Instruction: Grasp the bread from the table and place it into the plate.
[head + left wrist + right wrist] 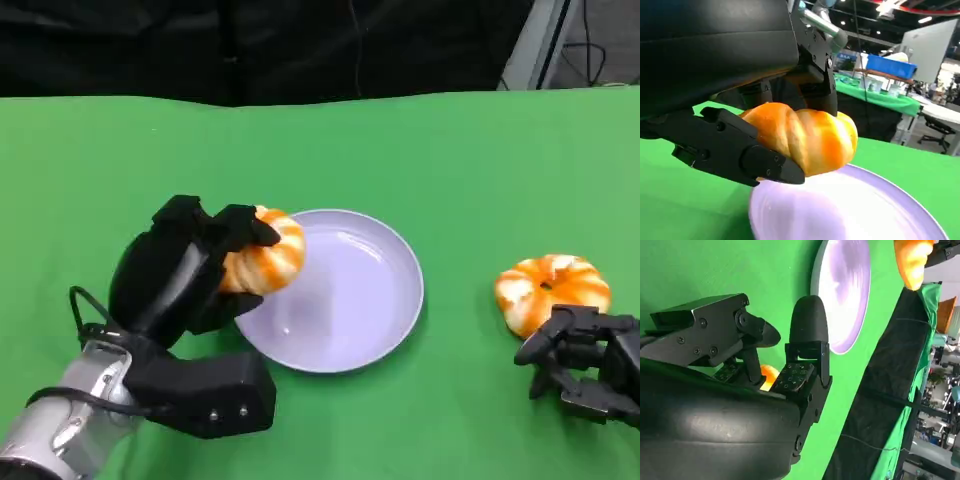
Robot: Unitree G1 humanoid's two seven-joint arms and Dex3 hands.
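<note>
1. Currently the bread (268, 252), a round twisted roll glazed orange with pale bands, is held in the left robot hand (185, 268) over the near-left rim of the lilac plate (345, 300); the left wrist view shows it clear of the plate surface.
2. Step in hand, by my reading: carry-over to the plate, release not yet made.
3. Next move calls for shifting the bread further inward over the plate, lowering, then spreading the fingers.
4. A second roll (552, 289) lies on the green table (450, 160), right of the plate.
5. The right robot hand (585, 362) sits just near that roll, fingers curled, holding nothing.
</note>
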